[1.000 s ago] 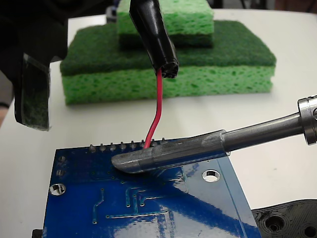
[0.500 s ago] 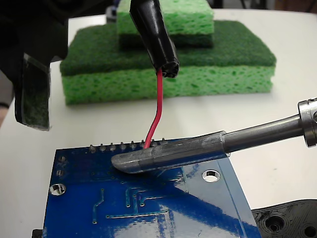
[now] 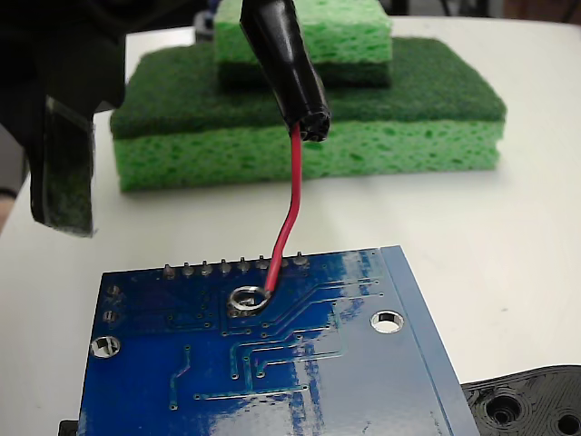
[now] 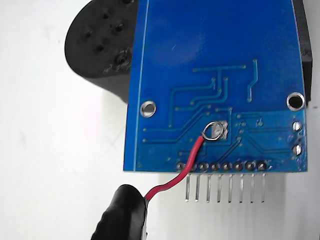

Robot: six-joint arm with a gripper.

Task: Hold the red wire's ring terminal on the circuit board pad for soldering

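On the circuit board [image 3: 272, 363], the ring terminal [image 3: 246, 299] is lying over the pad [image 4: 218, 131], just inside the solder-blob row. The red wire [image 3: 289, 213] is rising to the black pincer [image 3: 283, 64], which is gripping it. The holding step is in hand; next calls for steadiness. Green sponges [image 3: 309, 118] are sitting beyond the board.

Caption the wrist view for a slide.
Thin red wire holds its small silver ring terminal on the blue circuit board's square silver pad.

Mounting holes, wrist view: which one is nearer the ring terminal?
The left mounting hole, by the black plastic part. The ring terminal sits left of board centre; the right hole is clearly farther.
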